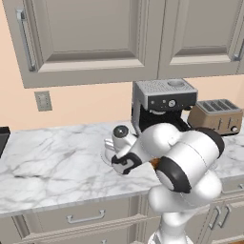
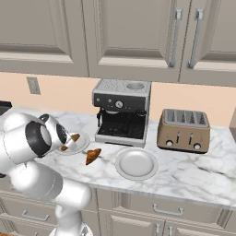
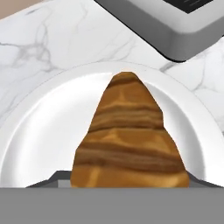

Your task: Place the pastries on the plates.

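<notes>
One golden-brown pastry (image 3: 130, 135) looms close in the hand view, hanging over a pale round plate (image 3: 39, 131). In the right base view my gripper (image 2: 69, 143) is shut on this pastry (image 2: 75, 137) just above that plate (image 2: 82, 145), left of the coffee machine. The fingertips themselves are partly hidden by the pastry. A second pastry (image 2: 93, 156) lies on the marble between the two plates; a sliver of it (image 1: 153, 164) peeks past my arm. The other plate (image 2: 136, 163) sits bare in front of the coffee machine. My arm covers most of the left plate (image 1: 106, 155).
A steel coffee machine (image 2: 122, 113) stands at the back of the marble counter (image 1: 52, 157), close behind both plates. A bronze toaster (image 2: 183, 130) is to its right. Wall cabinets hang overhead. The counter's front edge runs just below the plates.
</notes>
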Available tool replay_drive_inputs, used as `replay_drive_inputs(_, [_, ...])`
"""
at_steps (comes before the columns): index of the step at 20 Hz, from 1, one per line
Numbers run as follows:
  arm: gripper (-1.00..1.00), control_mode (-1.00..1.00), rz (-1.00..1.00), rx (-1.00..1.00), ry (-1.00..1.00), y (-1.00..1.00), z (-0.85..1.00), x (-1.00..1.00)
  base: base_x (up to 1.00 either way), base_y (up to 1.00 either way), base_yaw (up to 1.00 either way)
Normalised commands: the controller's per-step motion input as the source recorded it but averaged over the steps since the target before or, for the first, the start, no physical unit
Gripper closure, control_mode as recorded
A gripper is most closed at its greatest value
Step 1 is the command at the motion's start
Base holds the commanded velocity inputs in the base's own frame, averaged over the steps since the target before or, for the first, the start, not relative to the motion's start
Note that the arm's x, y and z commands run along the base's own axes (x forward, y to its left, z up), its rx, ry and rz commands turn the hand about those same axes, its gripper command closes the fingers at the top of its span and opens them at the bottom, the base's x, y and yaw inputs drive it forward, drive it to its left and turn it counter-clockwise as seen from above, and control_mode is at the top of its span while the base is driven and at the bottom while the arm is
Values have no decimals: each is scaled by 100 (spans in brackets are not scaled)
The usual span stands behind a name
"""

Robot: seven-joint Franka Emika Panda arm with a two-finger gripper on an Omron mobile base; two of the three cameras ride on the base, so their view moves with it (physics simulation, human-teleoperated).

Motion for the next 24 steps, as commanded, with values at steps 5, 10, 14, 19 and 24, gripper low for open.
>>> replay_drive_inputs(5, [100, -100, 0, 0, -1, 4, -29, 24, 0, 0, 0])
replay_drive_inputs(10, [-100, -100, 0, 3, -2, 7, -16, 31, 0, 0, 0])
replay_drive_inputs(14, [-100, -100, 0, 5, 0, 3, -8, 7, 0, 0, 0])
replay_drive_inputs(19, [-100, -100, 0, 4, -3, -5, 0, -11, 0, 0, 0])
replay_drive_inputs(24, [-100, -100, 0, 2, -28, -5, 25, -25, 0, 0, 0])
